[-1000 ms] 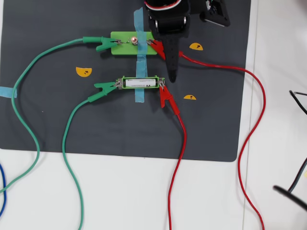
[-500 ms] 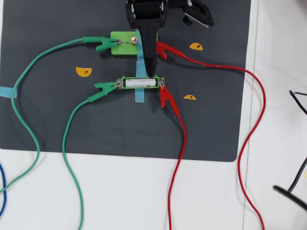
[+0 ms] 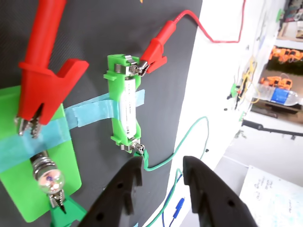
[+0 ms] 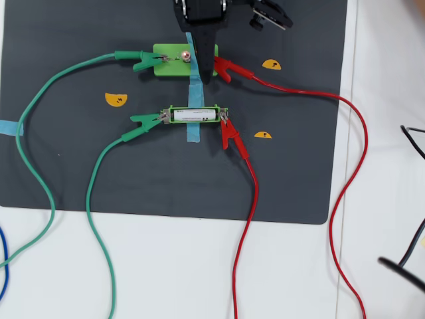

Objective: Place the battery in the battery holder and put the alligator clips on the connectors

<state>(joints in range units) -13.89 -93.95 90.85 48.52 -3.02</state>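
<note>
The battery [image 3: 128, 106] lies in the bright-green battery holder [image 3: 113, 90], which blue tape fixes to the black mat. A red alligator clip [image 3: 154, 52] bites the silver connector [image 3: 134, 67] at the holder's upper end. A green clip [image 3: 143, 154] sits on the connector at its lower end, partly hidden by a finger. My gripper [image 3: 163, 163] is open and empty, hovering just below the holder. In the overhead view the holder [image 4: 194, 107] has the green clip [image 4: 146, 119] at its left end and the red clip [image 4: 229, 133] at its right, and my arm [image 4: 199, 26] reaches in from the top.
A wider green block [image 4: 166, 63] with a small bulb [image 4: 186, 56] is taped above the holder, with a green clip [image 4: 143, 60] and a red clip [image 4: 229, 68] on it. Long green and red wires trail over the mat [image 4: 66, 166] onto the white table. Yellow markers [image 4: 115, 100] dot the mat.
</note>
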